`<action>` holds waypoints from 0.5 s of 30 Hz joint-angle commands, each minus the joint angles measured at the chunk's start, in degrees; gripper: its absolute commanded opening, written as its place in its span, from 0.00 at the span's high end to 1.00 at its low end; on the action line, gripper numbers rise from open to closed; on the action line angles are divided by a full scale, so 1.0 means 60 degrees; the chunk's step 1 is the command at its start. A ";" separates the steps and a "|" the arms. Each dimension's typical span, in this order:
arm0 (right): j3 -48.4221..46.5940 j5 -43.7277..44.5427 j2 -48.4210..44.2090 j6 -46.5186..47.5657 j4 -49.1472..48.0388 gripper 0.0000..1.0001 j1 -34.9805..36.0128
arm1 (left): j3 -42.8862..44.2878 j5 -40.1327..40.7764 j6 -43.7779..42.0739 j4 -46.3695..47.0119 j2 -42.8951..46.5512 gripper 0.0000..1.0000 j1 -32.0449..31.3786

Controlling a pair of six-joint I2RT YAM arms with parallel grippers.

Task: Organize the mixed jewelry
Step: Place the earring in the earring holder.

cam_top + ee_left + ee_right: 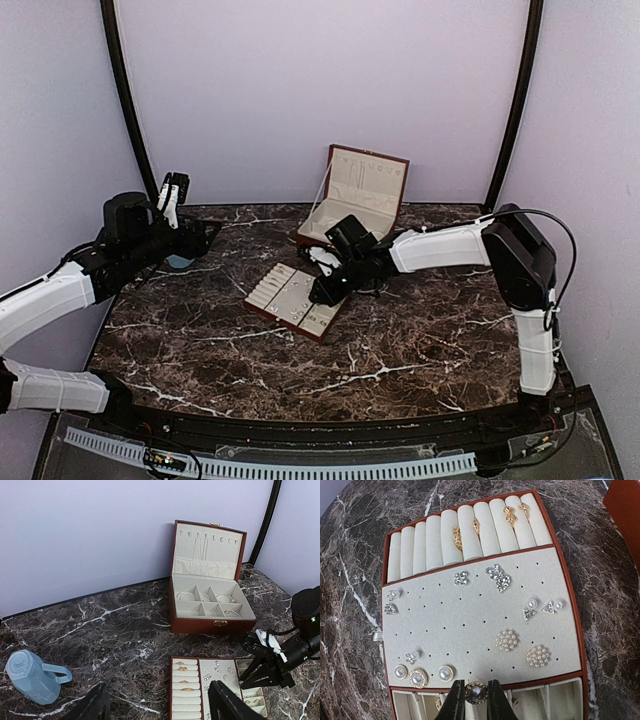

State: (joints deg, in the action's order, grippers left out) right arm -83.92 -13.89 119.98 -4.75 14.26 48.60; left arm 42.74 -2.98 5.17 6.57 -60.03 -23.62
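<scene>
The task is well advanced but not complete. Most of the mixed jewelry [506,640] already sits in the tray [384,575], which lies near the centre of the bench [400,340]. Four rings [457,537] are seated in the roll slots at the tray's far end, and studs and pearl clusters are spread over the perforated pad. The open hinged box [210,625] stands nearer the rear edge, with pieces in its compartments. A small pull tab sticks out from the tray's left rim. The right hand [476,689] is clenched on a round earring [476,694], held over the pad's near border where the small compartments begin. The earring's face points up toward the wrist camera. It is round, so it shows no long axis, and its post is hidden. The ring ornaments lie lengthwise along their rolls. The left hand [160,704] is released and carries nothing. It hangs near the left rear corner, above the blue cup [32,677], which stands upside down.
</scene>
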 commanded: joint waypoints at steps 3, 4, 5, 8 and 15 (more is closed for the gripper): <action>-0.0354 0.0025 0.0346 0.0218 0.0056 0.91 0.0089 | 0.0124 0.0158 -0.0081 -0.0025 0.0183 0.30 0.0025; -0.0354 0.0022 0.0362 0.0221 0.0066 0.91 0.0089 | 0.0123 0.0152 -0.0084 -0.0025 0.0180 0.30 0.0025; -0.0374 0.0033 0.0384 0.0221 0.0091 0.91 0.0096 | 0.0132 0.0147 -0.0085 -0.0033 0.0166 0.30 0.0029; -0.0372 0.0120 0.0408 0.0235 0.0134 0.91 0.0107 | 0.0138 0.0145 -0.0081 -0.0040 0.0140 0.30 0.0025; -0.0354 0.0183 0.0474 0.0258 0.0165 0.91 0.0132 | 0.0156 0.0145 -0.0085 -0.0054 0.0117 0.30 0.0025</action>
State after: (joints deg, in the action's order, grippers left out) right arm -84.79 -13.78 121.32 -3.66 14.50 48.75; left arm 42.74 -2.44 5.15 6.50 -60.03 -23.62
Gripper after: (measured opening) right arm 0.117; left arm 0.703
